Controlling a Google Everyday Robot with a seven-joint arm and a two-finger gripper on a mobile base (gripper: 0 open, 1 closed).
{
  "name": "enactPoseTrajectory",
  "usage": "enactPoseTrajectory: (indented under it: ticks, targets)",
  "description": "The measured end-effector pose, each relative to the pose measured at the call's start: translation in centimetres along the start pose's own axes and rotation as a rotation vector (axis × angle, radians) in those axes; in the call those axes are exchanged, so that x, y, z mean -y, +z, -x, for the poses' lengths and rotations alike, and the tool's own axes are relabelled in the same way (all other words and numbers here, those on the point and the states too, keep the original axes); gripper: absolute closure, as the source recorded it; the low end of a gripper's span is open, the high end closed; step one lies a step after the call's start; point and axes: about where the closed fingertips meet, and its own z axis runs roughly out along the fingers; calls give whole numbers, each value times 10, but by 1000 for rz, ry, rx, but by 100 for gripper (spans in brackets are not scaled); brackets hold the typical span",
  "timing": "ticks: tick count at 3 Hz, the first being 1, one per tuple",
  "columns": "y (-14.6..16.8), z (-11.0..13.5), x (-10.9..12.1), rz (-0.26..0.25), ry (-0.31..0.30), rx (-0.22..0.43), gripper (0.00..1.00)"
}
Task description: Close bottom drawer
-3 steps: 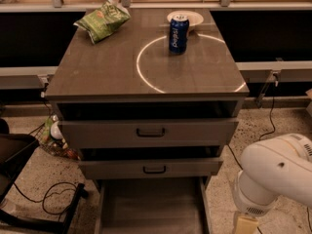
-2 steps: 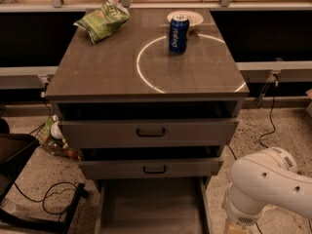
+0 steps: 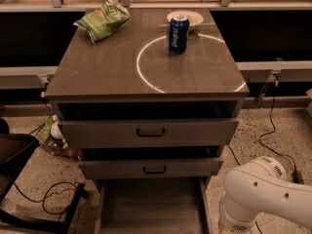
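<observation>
Grey bench (image 3: 97, 77), drawers below, carries a chip bag (image 3: 102, 21) and a can (image 3: 179, 33), both unmoved. Bottom drawer (image 3: 151, 204) lies pulled out beneath the two upper fronts, tray position unchanged. My white arm (image 3: 265, 191) has swung left and lower, just beside the tray's right side. My jaws sit below the lower edge; whether open or closed, I cannot tell. Approach under way; push apparently not begun.
</observation>
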Motion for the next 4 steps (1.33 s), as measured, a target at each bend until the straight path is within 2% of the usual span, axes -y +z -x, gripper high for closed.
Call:
enactPoseTrajectory:
  ticks: [1, 2, 3, 4]
  targets:
    - [0, 0, 0, -1, 0, -1, 100]
    - [26, 6, 11, 10, 5, 13, 100]
    - [84, 10, 28, 44, 8, 35, 100]
    - [154, 12, 29, 100, -16, 37, 100]
